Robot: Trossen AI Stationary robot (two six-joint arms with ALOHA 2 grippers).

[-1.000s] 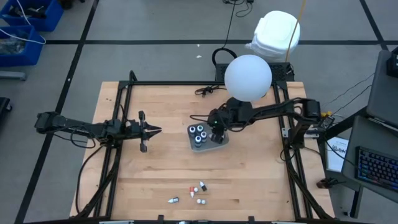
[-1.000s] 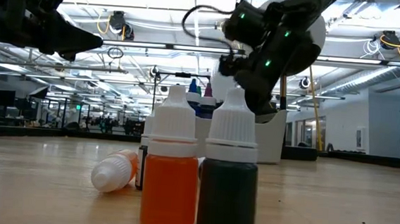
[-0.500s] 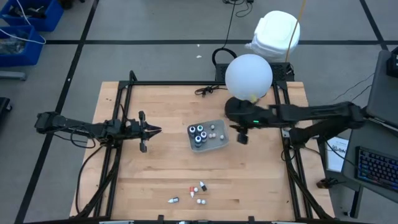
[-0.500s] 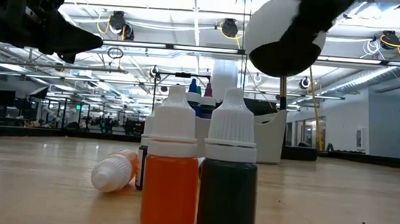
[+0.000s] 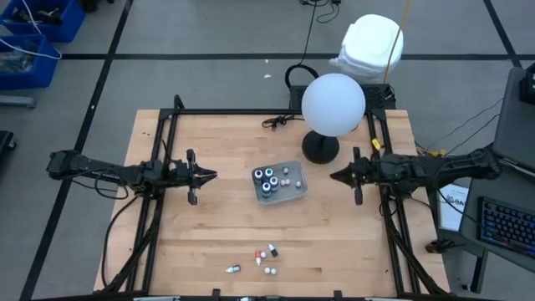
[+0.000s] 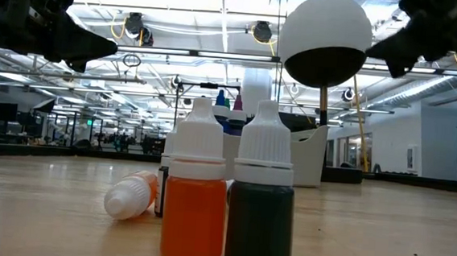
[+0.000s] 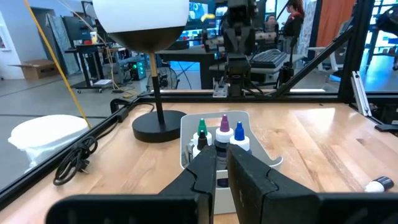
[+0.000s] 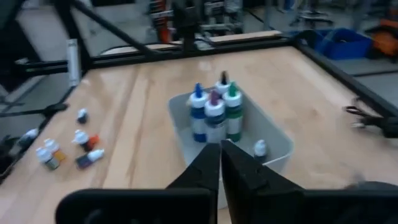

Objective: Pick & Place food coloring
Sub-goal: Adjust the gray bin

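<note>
My right pincer (image 5: 336, 176) hangs empty with fingers together, right of the tray (image 5: 294, 194). For the loose food coloring bottles (image 5: 266, 255) near the table's front edge, I should open wide, descend squarely over one.

My left pincer (image 5: 211, 176) waits, fingers together too.

Four little bottles with colored tips (image 5: 267, 178) stand up together inside the grey tray (image 5: 294, 193). More tiny white-capped bottles (image 5: 264, 255) sit scattered on the table toward six o'clock, three lying down.
</note>
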